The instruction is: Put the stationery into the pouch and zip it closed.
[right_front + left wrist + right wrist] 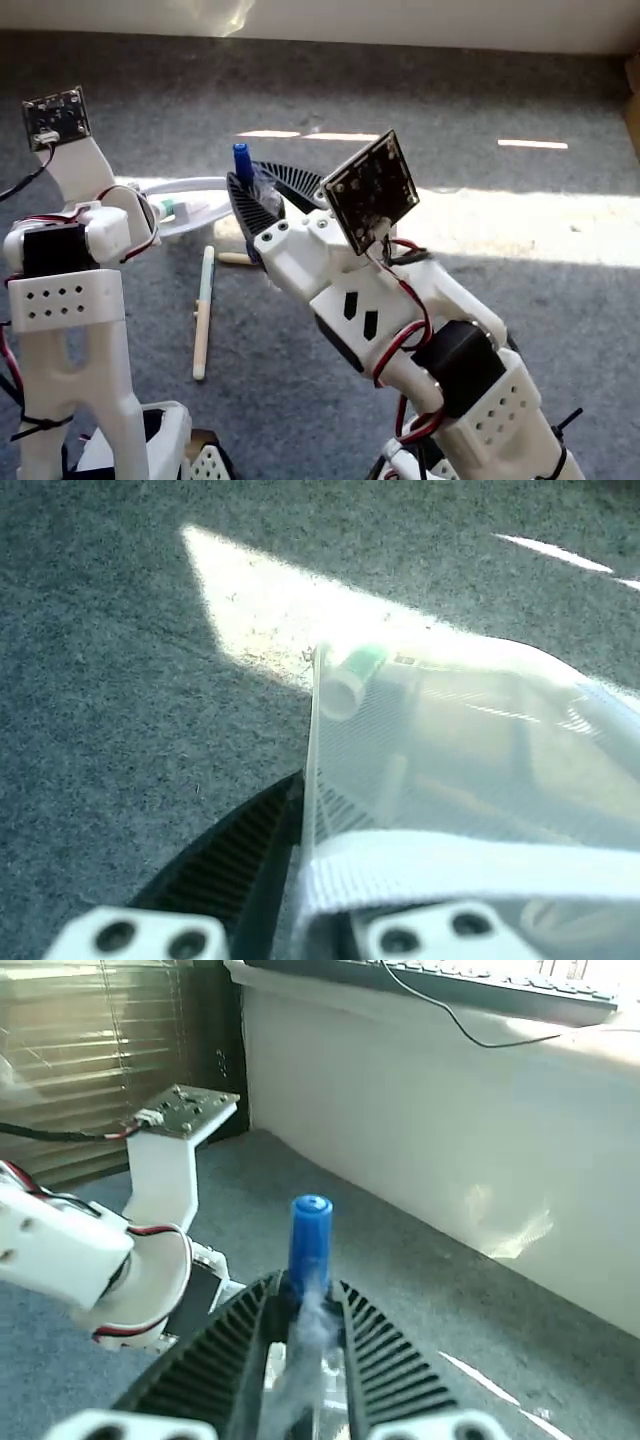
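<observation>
Grips a blue marker in the right pincer, jaws pressed against the barrel, capped end standing up past the tips. Holds it raised off the grey counter, close over the far side of the pouch; cannot tell whether marker and pouch touch. Pinches the pouch's edge in the left pincer, with one black jaw outside the clear mesh wall and a white webbing band running across the near side. Seen through that wall, near the pinched edge: a white tube with a green cap. Lying on the counter, nearer the arm bases: a cream pen, and just beside its far end a short pale stick, partly covered by the right arm. Hiding part of the pouch from above: the right pincer's black jaws.
</observation>
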Available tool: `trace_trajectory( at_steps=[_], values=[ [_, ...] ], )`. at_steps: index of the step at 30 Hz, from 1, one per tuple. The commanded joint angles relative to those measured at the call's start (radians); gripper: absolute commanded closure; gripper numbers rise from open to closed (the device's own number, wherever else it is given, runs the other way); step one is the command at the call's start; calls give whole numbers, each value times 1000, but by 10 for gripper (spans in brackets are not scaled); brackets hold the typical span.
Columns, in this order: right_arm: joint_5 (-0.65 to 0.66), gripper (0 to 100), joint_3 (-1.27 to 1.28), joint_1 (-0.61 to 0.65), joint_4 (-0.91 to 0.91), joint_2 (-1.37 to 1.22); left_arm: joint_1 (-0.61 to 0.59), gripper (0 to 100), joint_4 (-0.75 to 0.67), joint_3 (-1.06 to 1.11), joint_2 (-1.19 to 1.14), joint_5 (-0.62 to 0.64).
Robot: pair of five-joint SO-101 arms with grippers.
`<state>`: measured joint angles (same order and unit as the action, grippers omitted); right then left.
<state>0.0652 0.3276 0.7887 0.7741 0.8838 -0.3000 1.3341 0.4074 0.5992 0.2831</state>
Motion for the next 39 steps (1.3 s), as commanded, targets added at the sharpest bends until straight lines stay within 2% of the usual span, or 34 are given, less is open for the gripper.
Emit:
trace_trajectory(
  at_steps=[1,16,29,37,39],
  values=[
    [-9,984,-30,31,-93,27,1,992,-14,-28,-2,-28],
    [-2,984,-18,50,-493,16,45,992,132,-240,-12,-84],
    [-8,984,-13,47,-527,-101,45,992,137,-248,-13,-84],
    [-2,984,128,42,-536,-99,45,992,129,-213,-15,-87],
    [-2,984,168,42,-599,-99,45,992,129,-209,-15,-87]
  ],
)
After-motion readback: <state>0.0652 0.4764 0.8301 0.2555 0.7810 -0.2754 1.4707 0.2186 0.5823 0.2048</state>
